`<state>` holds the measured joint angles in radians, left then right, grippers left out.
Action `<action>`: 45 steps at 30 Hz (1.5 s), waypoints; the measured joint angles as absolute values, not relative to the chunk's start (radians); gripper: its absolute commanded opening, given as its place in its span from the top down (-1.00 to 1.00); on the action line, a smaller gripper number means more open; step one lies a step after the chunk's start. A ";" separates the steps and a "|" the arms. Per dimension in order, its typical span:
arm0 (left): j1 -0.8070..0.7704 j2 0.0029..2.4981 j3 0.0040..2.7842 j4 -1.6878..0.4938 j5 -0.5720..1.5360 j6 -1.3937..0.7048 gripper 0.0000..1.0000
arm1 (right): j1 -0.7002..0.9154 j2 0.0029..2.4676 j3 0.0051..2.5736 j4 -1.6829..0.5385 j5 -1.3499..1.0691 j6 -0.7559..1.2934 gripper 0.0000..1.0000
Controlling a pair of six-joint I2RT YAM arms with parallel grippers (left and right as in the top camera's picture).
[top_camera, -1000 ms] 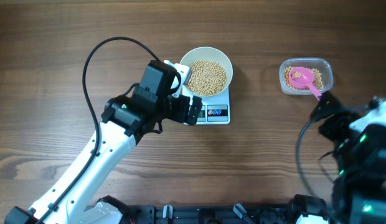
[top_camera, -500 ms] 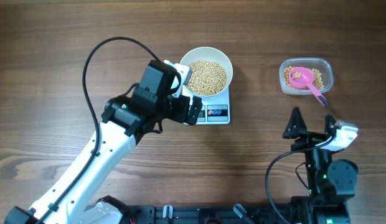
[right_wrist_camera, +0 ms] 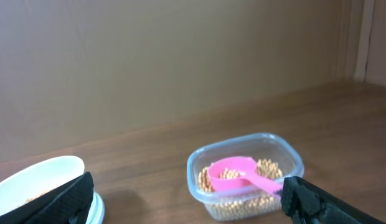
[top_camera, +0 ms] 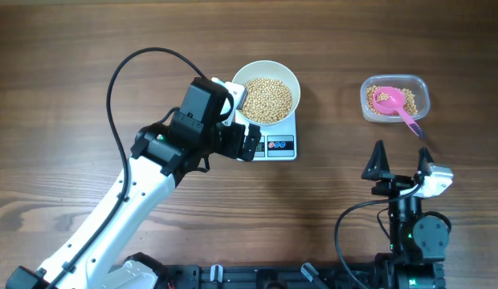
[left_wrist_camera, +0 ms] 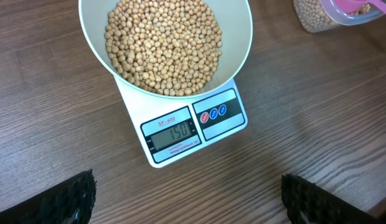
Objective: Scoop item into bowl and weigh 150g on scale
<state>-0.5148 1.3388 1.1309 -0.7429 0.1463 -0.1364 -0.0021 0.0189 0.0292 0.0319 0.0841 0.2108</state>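
The white bowl (top_camera: 265,64) stands on the white scale (top_camera: 279,147), filled with tan beans (top_camera: 269,98). In the left wrist view the beans (left_wrist_camera: 163,43) heap inside the bowl (left_wrist_camera: 241,37), and the scale (left_wrist_camera: 180,132) shows 150 on its display. My left gripper (top_camera: 242,119) hovers open just left of the scale, with only bare wood between its fingertips (left_wrist_camera: 75,199). My right gripper (top_camera: 402,164) is open and empty near the front right, facing the tub from a distance.
A clear plastic tub (top_camera: 422,90) at the back right holds more beans and a pink scoop (top_camera: 393,101), whose handle sticks out over the near rim. In the right wrist view the scoop (right_wrist_camera: 233,174) rests in the tub (right_wrist_camera: 199,180). A black cable (top_camera: 112,88) loops over the left arm.
The right arm has drawn back from the tub toward the table's front edge and turned its open gripper level. The left arm, bowl and scale have not moved.
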 measured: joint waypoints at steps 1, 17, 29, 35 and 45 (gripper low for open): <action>-0.515 1.339 1.131 -0.743 0.146 -0.136 -1.00 | -0.002 0.017 0.024 0.043 0.084 0.202 -1.00; -0.515 1.339 1.131 -0.744 0.146 -0.136 -1.00 | -0.002 0.016 0.009 0.003 0.007 -0.156 -0.99; -0.515 1.339 1.131 -0.743 0.146 -0.136 -1.00 | -0.002 0.016 0.009 0.000 -0.018 -0.136 -0.99; -0.515 1.339 1.131 -0.743 0.146 -0.136 -1.00 | -0.002 0.016 0.009 0.000 -0.018 -0.093 -0.99; -0.515 1.339 1.131 -0.743 0.146 -0.136 -1.00 | -0.002 0.016 0.009 0.000 -0.018 -0.047 -0.98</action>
<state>-0.5148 1.3388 1.1309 -0.7433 0.1463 -0.1364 -0.0021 0.0162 0.0086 0.0002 -0.0181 -0.0471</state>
